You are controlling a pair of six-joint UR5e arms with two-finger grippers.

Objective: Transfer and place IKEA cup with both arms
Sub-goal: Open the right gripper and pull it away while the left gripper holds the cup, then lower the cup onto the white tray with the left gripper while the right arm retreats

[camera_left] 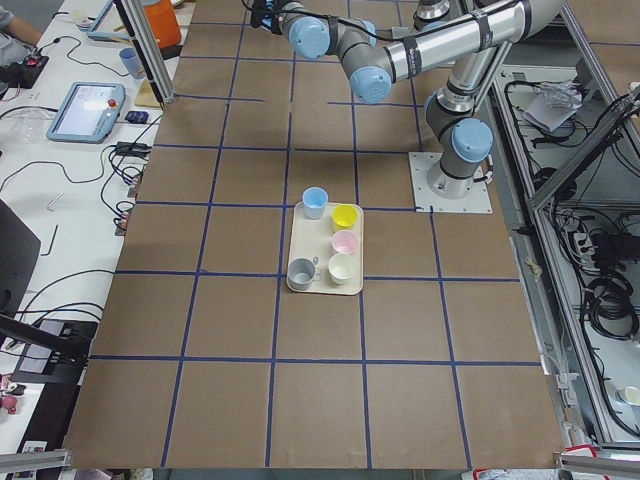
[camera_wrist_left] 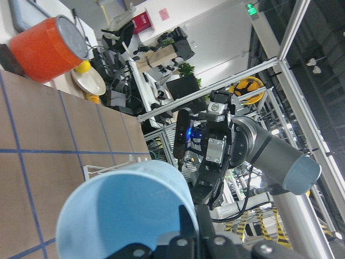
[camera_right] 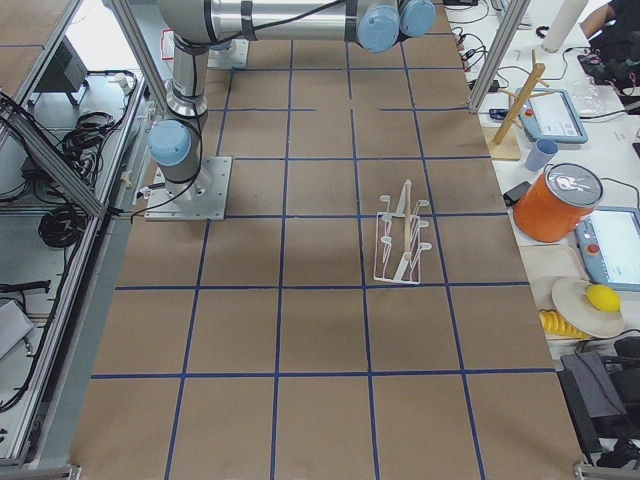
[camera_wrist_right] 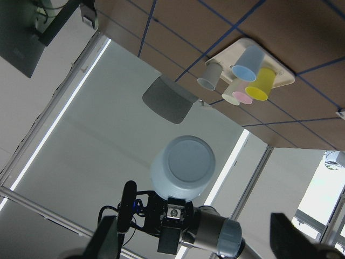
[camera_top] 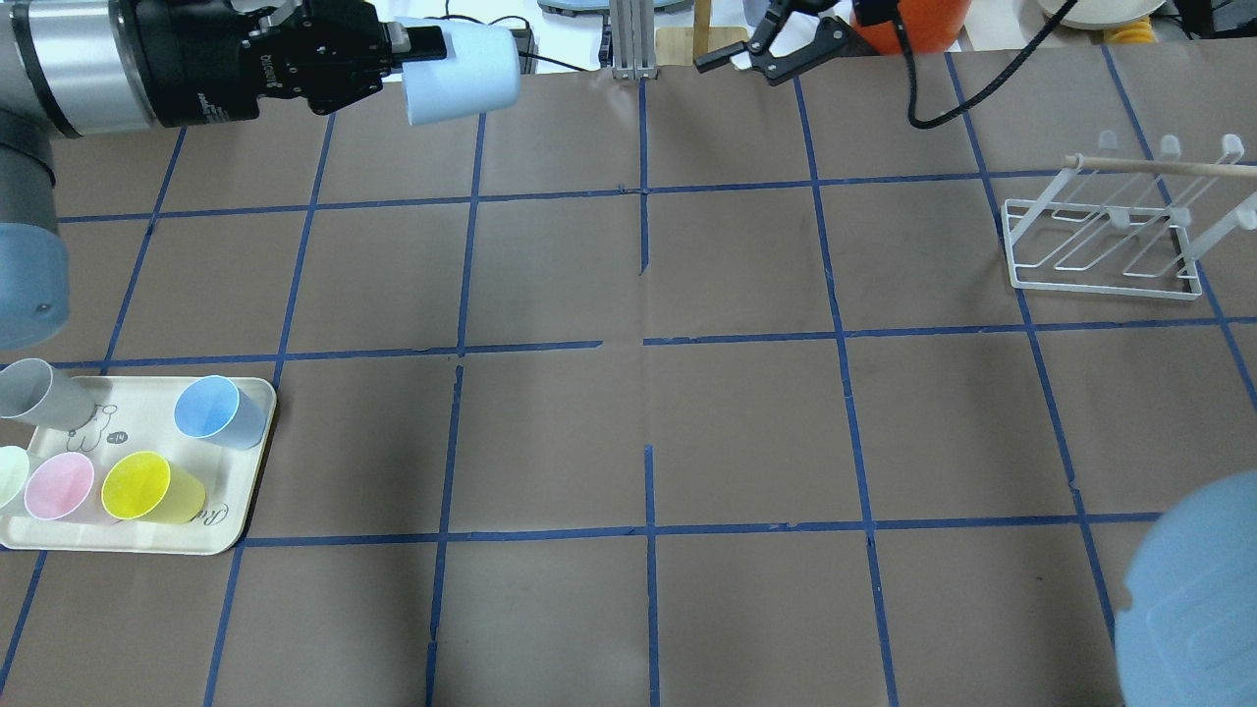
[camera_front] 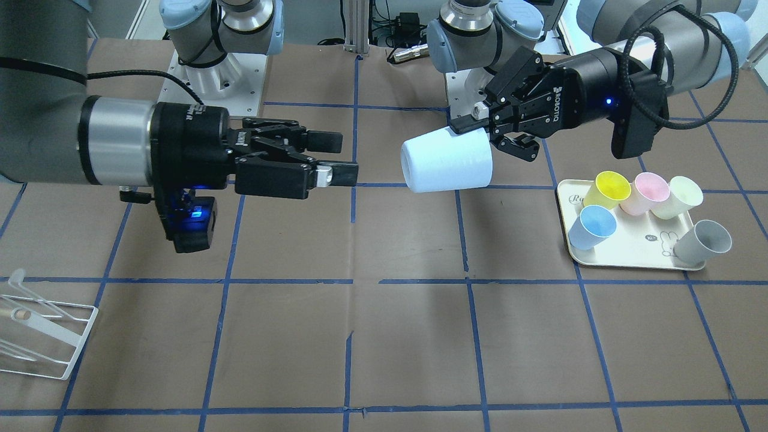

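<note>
my left gripper [camera_front: 487, 133] pinches the rim of the pale sky-blue plastic tumbler [camera_front: 447, 161], holding it sideways in the air above the brown taped table [camera_front: 408, 336], base towards my right gripper [camera_front: 335, 158]. the right fingers are spread wide, near the cup, holding nothing

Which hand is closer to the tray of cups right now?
Left. The left hand, holding the blue cup in the air, is on the tray's side of the table. The right hand, open, hangs beyond that cup, on the far side from the tray.
</note>
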